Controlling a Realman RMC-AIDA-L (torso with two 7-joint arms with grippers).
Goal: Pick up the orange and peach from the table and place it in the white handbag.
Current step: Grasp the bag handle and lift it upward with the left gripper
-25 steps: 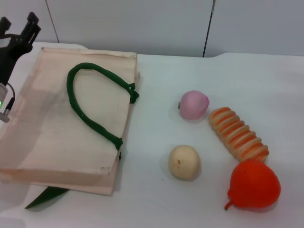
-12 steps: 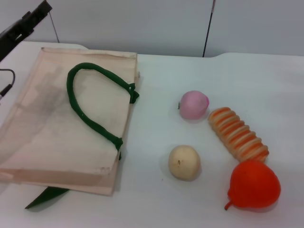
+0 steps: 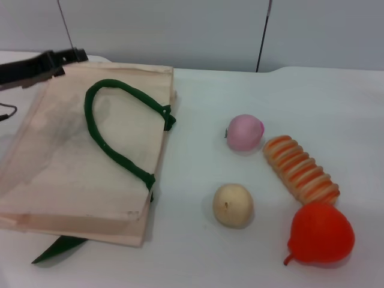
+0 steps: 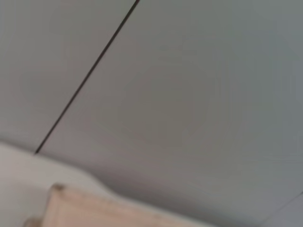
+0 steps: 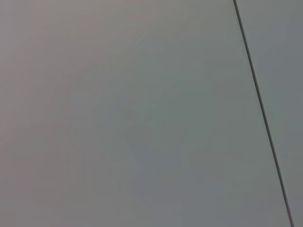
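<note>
The orange (image 3: 321,233), glossy red-orange with a curled stem tip, lies at the table's front right. The peach (image 3: 245,132), small and pale pink, lies near the middle right. The white handbag (image 3: 60,162) lies flat on the left, its dark green handle (image 3: 99,138) looped on top. A corner of the bag also shows in the left wrist view (image 4: 94,213). My left gripper (image 3: 75,56) hovers at the bag's far left corner, pointing right, toward the fruit side. My right gripper is out of view; its wrist view shows only wall.
A pale beige round fruit (image 3: 233,204) lies in front of the peach. An orange-and-cream striped ridged oblong (image 3: 300,169) lies between the peach and the orange. A grey panelled wall (image 3: 180,30) stands behind the white table (image 3: 198,252).
My left arm has swung from the far left edge in over the bag's far left corner, now lying nearly level and pointing right. Fruit and bag have not moved.
</note>
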